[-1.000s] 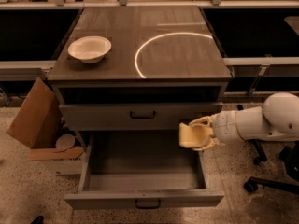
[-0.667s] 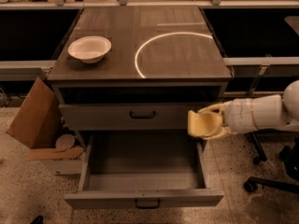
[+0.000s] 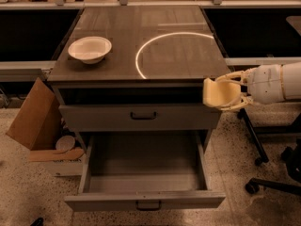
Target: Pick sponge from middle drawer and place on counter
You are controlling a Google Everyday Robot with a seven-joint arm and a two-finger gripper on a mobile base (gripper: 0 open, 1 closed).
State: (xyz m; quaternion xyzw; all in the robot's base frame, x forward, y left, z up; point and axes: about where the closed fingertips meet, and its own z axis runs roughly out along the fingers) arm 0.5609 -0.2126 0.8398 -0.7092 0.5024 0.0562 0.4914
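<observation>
The pale yellow sponge (image 3: 217, 93) is held in my gripper (image 3: 230, 94), which is shut on it. The gripper reaches in from the right on a white arm and hangs just off the right front corner of the counter (image 3: 141, 46), at about the height of the counter's top. The counter is dark grey-brown with a bright white arc on it. The middle drawer (image 3: 143, 173) is pulled open below; its flat grey floor is bare.
A round white bowl (image 3: 90, 49) sits on the counter's left side. A closed grey drawer front with a black handle (image 3: 143, 116) is above the open drawer. A cardboard box (image 3: 40, 126) stands at the left; a chair base (image 3: 273, 173) is at the right.
My gripper has lifted the sponge up and to the right, from beside the open drawer to the level of the counter's front right corner.
</observation>
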